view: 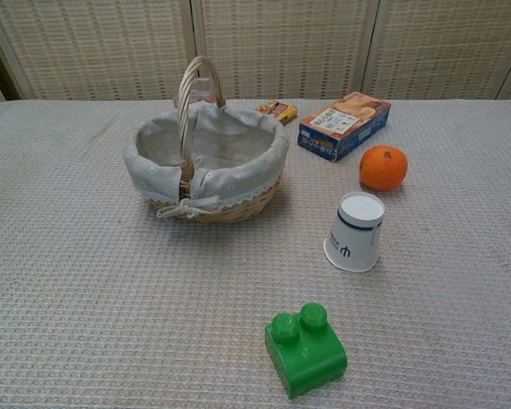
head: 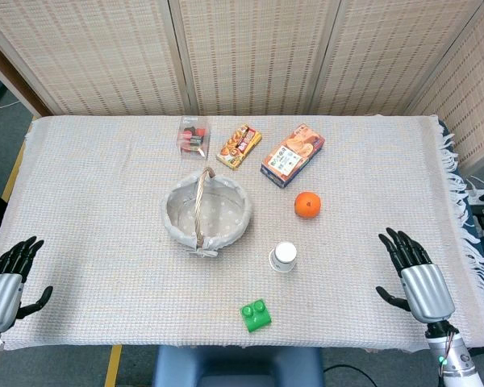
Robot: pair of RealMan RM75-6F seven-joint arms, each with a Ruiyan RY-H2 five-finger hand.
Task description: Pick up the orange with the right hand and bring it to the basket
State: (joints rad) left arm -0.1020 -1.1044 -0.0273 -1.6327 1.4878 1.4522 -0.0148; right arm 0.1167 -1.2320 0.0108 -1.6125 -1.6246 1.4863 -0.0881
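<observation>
The orange [head: 307, 204] lies on the cloth right of the middle; the chest view shows the orange [view: 383, 167] just behind the cup. A cloth-lined wicker basket [head: 176, 222] with an upright handle stands left of it, basket [view: 157, 175] empty inside. My right hand [head: 415, 272] hovers over the table's near right, fingers spread and holding nothing, well away from the orange. My left hand [head: 6, 277] hovers at the near left edge, also with its fingers apart and nothing in it. Neither hand appears in the chest view.
An upside-down white paper cup [head: 284, 256] stands in front of the orange. A green block [head: 256, 314] lies near the front edge. At the back sit a blue-orange box [head: 292, 155], a snack pack [head: 239, 146] and a small clear box [head: 193, 135].
</observation>
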